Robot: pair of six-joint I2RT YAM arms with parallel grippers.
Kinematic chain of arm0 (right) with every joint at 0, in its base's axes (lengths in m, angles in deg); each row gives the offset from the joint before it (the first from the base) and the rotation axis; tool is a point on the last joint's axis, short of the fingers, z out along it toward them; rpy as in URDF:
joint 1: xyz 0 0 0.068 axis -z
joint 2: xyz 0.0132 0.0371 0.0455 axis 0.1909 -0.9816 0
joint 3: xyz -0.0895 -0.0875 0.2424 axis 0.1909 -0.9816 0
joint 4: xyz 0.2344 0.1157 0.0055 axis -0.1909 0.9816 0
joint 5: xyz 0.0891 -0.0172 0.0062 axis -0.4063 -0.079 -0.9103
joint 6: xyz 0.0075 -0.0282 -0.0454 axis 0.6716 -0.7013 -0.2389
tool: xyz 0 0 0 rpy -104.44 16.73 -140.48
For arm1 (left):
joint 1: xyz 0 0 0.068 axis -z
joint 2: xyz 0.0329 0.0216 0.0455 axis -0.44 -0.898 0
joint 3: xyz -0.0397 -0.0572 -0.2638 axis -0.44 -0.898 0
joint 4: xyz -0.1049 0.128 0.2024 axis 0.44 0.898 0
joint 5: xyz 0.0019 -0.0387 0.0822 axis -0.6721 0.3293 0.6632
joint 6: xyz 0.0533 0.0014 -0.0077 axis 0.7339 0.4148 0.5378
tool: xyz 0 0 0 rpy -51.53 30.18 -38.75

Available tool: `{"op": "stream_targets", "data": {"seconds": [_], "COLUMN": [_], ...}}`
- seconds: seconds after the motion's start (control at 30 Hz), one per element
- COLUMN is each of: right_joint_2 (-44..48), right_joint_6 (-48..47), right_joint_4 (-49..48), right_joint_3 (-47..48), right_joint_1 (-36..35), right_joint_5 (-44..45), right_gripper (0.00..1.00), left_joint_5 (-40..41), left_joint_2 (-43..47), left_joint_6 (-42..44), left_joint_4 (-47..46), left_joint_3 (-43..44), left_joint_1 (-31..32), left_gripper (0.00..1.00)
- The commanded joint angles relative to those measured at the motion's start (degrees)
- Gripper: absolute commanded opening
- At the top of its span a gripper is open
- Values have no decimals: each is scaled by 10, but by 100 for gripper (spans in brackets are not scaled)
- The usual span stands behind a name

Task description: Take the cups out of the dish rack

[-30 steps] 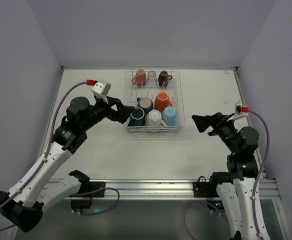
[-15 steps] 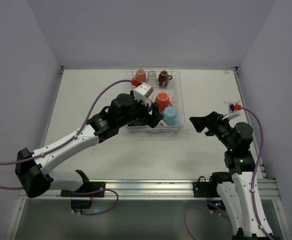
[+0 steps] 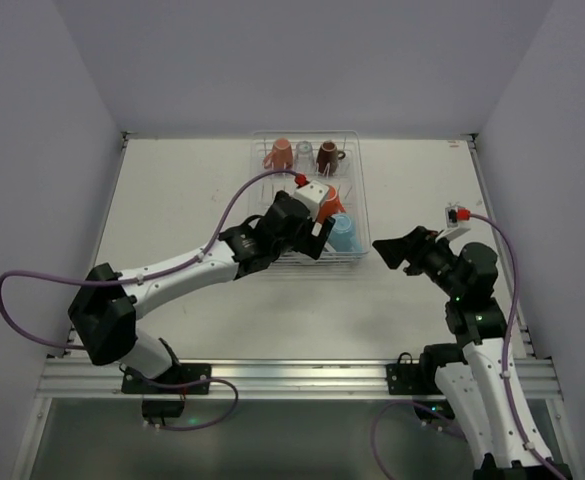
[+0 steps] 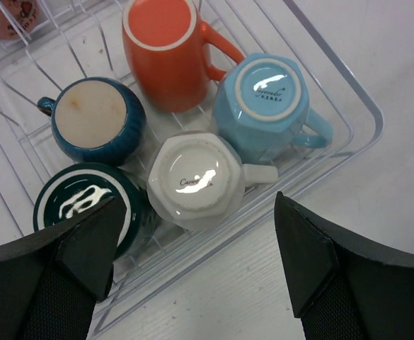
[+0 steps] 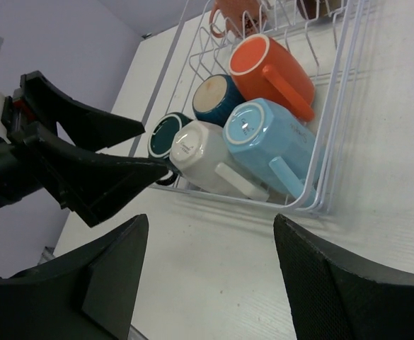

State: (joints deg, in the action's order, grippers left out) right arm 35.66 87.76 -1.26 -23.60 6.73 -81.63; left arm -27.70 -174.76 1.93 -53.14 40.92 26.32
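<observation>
L gripper (image 4: 194, 209) apart over cream-white octagonal ceramic mug (image 4: 196, 177), mid-frame; prob stiff, slick, chippable: pinch flats. R gripper (image 5: 210, 230) apart.

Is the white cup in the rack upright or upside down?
Upside down, leaning: the white cup shows its stamped base, mouth hidden below.

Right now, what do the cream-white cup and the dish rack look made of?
Cream-white cup: likely glazed ceramic; glossy highlight on its stamped base. Dish rack: apparently white-coated metal wire; thin, smooth, evenly bent rods.
</observation>
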Motion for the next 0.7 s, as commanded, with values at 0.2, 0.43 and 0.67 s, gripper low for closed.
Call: {"op": "stream_targets", "data": {"seconds": [0.2, 0.43, 0.67], "right_joint_2": [-94, -59, -51], "right_joint_6": [-45, -35, -36], "right_joint_4": [10, 7, 15], "right_joint_3": [78, 74, 56], "right_joint_1": [-143, -146, -146], "right_joint_5": [73, 90, 80], "right_gripper": [75, 75, 75], "left_joint_5": [-12, -44, -17], "left_joint_2": [105, 40, -17], "left_joint_6": [-18, -15, -12], "left_joint_4": [-54, -68, -79], "left_joint_3": [-38, -31, -2], "left_joint_1": [-7, -7, -9], "left_gripper": [99, 100, 99]}}
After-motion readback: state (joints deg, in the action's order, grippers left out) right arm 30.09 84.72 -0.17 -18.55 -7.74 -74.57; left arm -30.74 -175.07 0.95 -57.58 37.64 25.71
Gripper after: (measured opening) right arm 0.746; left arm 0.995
